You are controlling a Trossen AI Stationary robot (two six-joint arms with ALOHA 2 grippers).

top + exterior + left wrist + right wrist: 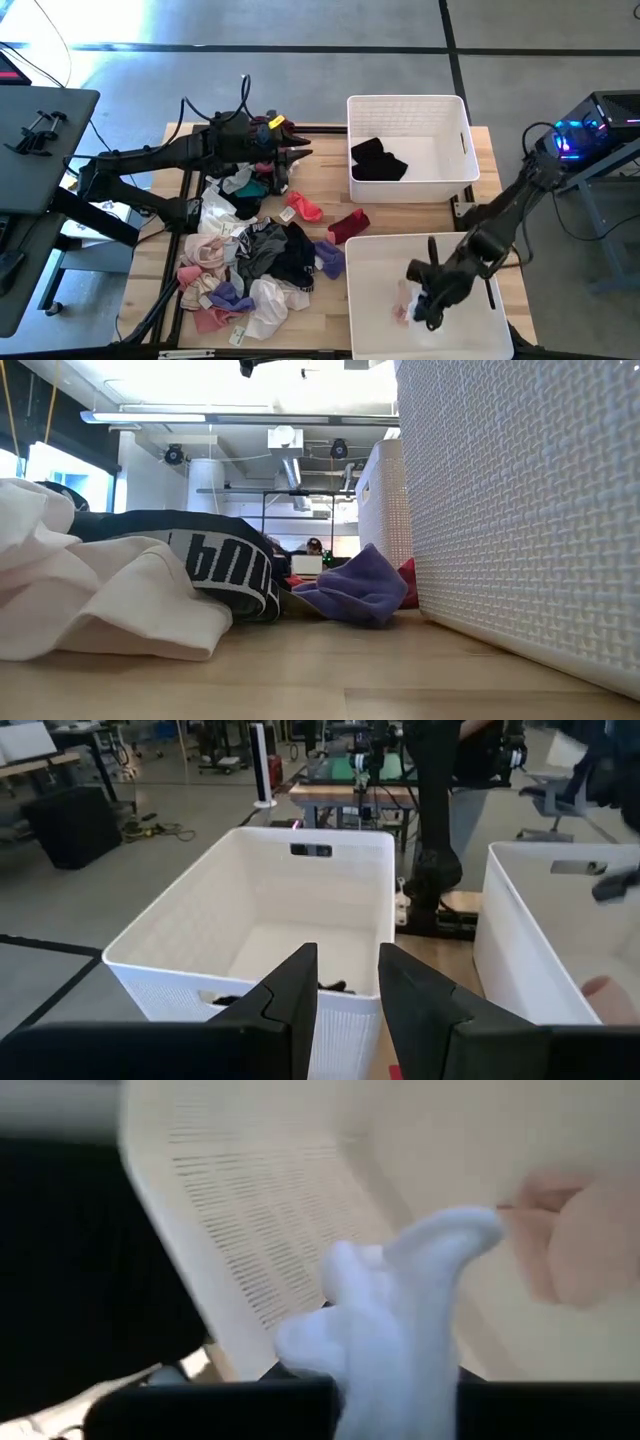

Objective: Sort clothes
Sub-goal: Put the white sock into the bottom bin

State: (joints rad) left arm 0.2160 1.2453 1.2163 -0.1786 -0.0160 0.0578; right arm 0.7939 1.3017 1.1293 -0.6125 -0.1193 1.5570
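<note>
— Where do your jaws stand?

— My right gripper point(428, 308) has its jaws pinching a white garment point(400, 1310), hanging inside the near bin point(365, 300) just above a pink piece point(401, 312). My left gripper point(345, 990) has jaws slightly parted and empty, above the pile of clothes point(250, 265) on the desk point(320, 190).

— Which way next?

— Straight down, I judge: the bin floor lies directly below my right jaws. The far bin point(460, 110) holds a black garment point(378, 160).

From above, I could see the right gripper's point(428, 305) fingertips against the near bin point(370, 300). Its wrist view blurred a white garment point(400, 1320). The far bin point(180, 945) held a black garment point(335, 987).
</note>
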